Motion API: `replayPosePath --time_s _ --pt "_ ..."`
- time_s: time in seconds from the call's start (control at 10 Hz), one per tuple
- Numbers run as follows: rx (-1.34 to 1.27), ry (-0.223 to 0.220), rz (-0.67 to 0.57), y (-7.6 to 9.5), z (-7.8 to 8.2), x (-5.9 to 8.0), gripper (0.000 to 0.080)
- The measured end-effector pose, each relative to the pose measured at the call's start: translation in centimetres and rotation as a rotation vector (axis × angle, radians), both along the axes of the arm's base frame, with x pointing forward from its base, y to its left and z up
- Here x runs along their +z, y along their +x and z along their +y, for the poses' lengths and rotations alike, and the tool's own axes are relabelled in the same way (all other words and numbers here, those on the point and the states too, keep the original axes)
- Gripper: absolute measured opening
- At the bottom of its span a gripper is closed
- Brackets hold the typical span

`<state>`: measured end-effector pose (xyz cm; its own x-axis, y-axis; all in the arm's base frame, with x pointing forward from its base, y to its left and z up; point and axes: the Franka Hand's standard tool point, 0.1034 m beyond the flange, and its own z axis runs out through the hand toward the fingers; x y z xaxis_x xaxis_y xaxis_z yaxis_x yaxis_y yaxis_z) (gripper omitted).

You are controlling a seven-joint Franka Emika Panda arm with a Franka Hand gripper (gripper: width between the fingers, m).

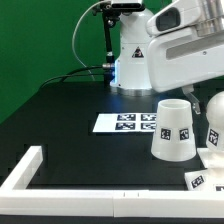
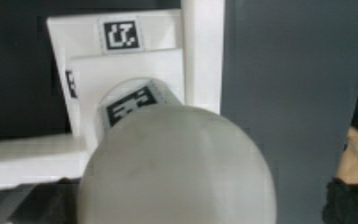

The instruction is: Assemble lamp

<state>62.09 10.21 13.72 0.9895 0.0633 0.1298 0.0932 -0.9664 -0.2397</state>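
Lamp shade (image 1: 173,130) upright on table, exterior view's right, just beside marker board (image 1: 133,122). You see bulb (image 1: 213,120) above base (image 1: 203,178) at right edge. Wrist view: bulb (image 2: 167,165) fills frame, tagged base (image 2: 114,60) behind. Claw fingers spread open.

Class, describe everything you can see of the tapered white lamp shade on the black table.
The lamp shade looks like matte white plastic: a tapered cup standing upright, narrow end up, wide end down on the black table. Two black-and-white square tags show on its side. It stands at the exterior view's right of the marker board, apart from it. Nothing grips it.
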Motion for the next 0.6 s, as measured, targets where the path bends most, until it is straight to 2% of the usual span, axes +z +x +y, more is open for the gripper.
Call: replayPosePath --time_s 0.4,0.6 --pt "0.247 -0.024 -0.061 -0.3 -0.6 -1.9 0.0698" --pt "0.232 -0.02 -0.057 -0.3 -0.6 -1.9 0.0687"
